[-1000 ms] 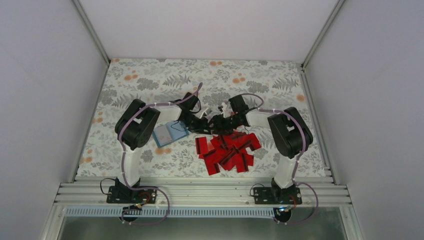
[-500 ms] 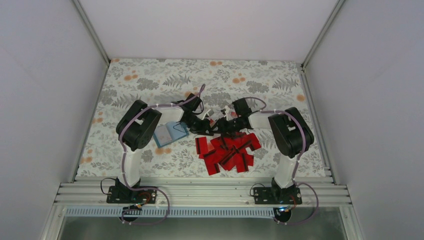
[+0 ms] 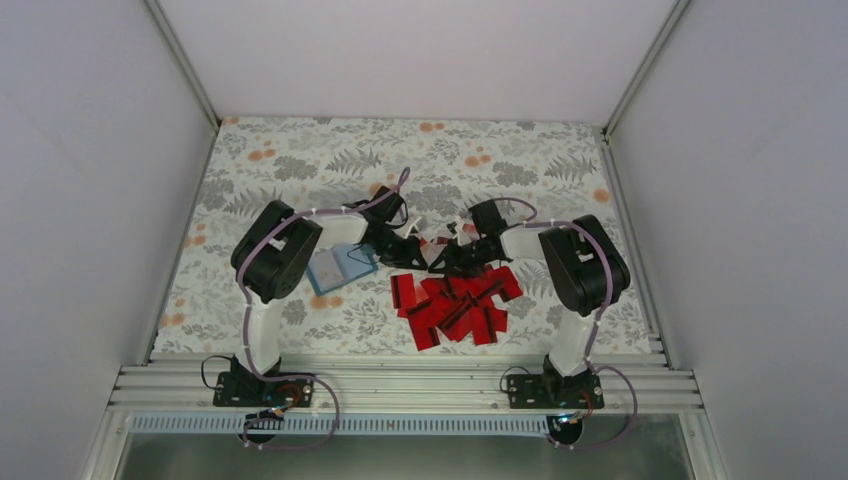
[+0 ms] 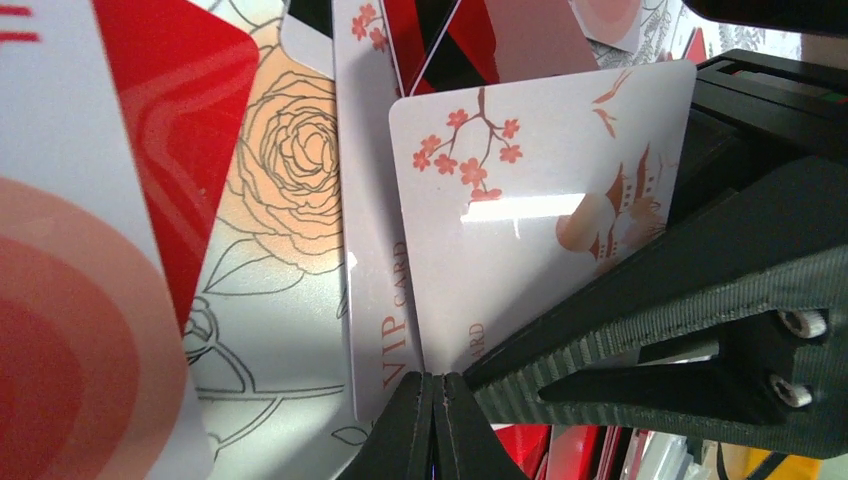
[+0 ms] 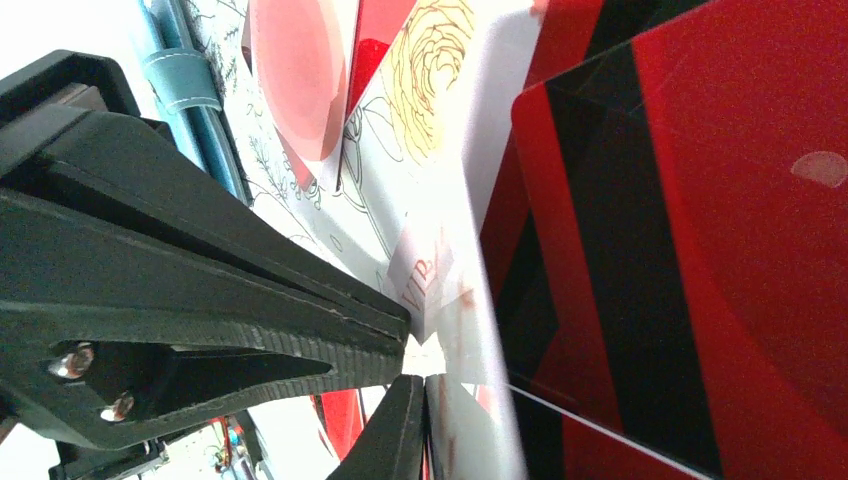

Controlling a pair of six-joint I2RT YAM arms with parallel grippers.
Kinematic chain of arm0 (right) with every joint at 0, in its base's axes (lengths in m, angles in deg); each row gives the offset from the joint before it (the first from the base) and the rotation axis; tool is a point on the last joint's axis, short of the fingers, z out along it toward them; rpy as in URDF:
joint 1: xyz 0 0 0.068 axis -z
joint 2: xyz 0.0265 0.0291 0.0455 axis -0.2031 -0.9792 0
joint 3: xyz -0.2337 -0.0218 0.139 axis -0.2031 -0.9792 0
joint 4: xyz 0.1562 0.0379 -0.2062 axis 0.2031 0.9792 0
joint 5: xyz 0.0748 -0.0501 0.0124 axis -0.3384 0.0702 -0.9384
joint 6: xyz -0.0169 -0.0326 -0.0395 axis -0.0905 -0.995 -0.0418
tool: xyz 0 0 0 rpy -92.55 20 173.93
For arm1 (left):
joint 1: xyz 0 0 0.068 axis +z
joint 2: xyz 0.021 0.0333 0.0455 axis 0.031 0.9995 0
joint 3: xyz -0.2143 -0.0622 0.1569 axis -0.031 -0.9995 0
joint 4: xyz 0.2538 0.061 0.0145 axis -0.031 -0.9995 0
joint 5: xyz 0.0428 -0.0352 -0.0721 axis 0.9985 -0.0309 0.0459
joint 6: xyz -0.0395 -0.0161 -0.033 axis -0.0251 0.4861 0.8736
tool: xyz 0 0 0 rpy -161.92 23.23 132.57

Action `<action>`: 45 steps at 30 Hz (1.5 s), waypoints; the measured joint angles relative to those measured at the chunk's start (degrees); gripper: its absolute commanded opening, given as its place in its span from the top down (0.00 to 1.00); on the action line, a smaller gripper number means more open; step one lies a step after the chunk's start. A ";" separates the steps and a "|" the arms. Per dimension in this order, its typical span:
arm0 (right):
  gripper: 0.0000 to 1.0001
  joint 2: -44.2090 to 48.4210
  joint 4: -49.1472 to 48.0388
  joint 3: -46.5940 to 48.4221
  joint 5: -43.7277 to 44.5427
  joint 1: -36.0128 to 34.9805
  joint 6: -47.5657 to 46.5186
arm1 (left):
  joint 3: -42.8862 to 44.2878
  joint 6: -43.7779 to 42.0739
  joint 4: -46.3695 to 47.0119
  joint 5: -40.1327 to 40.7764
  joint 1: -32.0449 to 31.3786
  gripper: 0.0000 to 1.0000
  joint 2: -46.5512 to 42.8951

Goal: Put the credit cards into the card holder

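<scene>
Left gripper (image 4: pixel 432 392): jaws fully closed, pinching the lower edge of a blossom-printed white card (image 4: pixel 540 190). Right gripper (image 5: pixel 412 362): jaws nearly together at a white card's edge; whether they clamp it cannot be told. In the top view both meet at frame centre. The red credit cards (image 3: pixel 455 305) are piled just below. The card holder (image 3: pixel 340 266) lies left of centre on the table (image 3: pixel 300 160).

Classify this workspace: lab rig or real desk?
Likely a robot data-collection cell, not a real desk: plain white enclosure walls, two arms bolted to an aluminium rail, and a staged pile of credit cards on a floral tablecloth.
</scene>
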 measured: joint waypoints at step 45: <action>0.96 10.91 8.87 29.66 -26.45 -6.64 -5.31 | -5.95 9.88 11.67 -18.97 15.85 0.74 -39.36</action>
